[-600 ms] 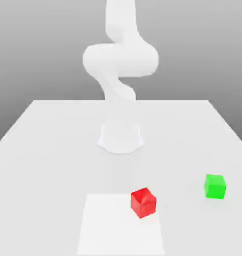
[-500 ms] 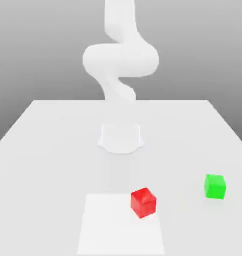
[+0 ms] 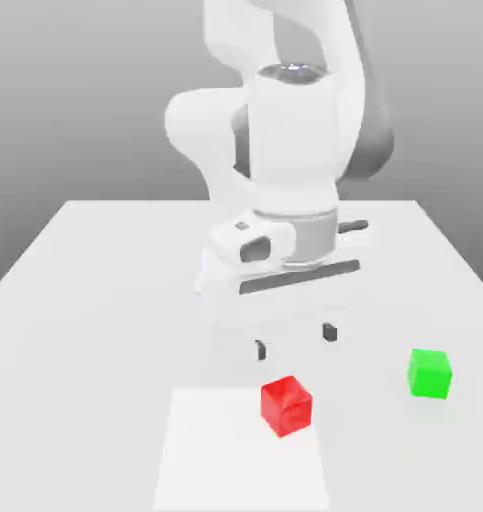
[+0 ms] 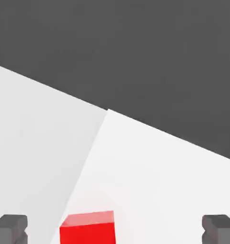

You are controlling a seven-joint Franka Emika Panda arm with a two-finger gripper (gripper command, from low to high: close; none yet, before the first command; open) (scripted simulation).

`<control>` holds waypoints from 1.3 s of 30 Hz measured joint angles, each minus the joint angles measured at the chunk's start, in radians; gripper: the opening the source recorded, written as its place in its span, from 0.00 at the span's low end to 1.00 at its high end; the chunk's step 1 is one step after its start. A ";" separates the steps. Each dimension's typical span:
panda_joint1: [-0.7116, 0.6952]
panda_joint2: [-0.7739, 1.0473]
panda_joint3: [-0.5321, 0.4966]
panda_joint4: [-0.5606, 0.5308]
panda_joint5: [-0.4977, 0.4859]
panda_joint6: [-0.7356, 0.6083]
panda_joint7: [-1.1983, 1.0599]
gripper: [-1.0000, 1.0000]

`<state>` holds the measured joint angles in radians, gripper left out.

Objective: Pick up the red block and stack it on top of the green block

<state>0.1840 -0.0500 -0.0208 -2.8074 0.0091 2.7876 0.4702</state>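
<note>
The red block sits on the white table, on the edge of a paler square patch toward the exterior view's front. The green block stands apart from it, toward the exterior view's right. My gripper hangs open above the table, just behind the red block, with nothing between its dark fingertips. In the hand view the red block lies between the two fingertips, nearer one of them, and below them.
The arm's white base stands at the middle of the table, behind the gripper. The table's edges run along both sides of the exterior view.
The hand and forearm have come into the exterior view, now hanging low over the table behind the red block. Both blocks stay where they were.
</note>
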 joint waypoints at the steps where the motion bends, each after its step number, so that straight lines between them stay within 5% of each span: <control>1: 0.000 0.036 0.000 -0.007 -0.005 0.028 -0.003 0.50; 7: -0.004 0.252 0.008 0.012 0.001 0.210 -0.014 0.50; 8: -0.007 0.273 0.011 0.015 0.001 0.227 -0.014 0.00; 15: -0.009 0.270 0.013 0.015 -0.002 0.225 -0.012 0.00; 23: -0.001 0.031 0.025 -0.012 -0.006 0.013 -0.032 0.00; 33: 0.402 -0.018 0.214 0.068 0.022 -0.116 -0.316 0.00; 38: 0.420 0.135 0.198 0.081 -0.059 0.021 -0.278 0.00; 39: 0.420 0.170 0.193 0.083 -0.081 0.053 -0.263 1.00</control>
<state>0.6037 0.1199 0.1725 -2.7245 -0.0722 2.8409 0.2073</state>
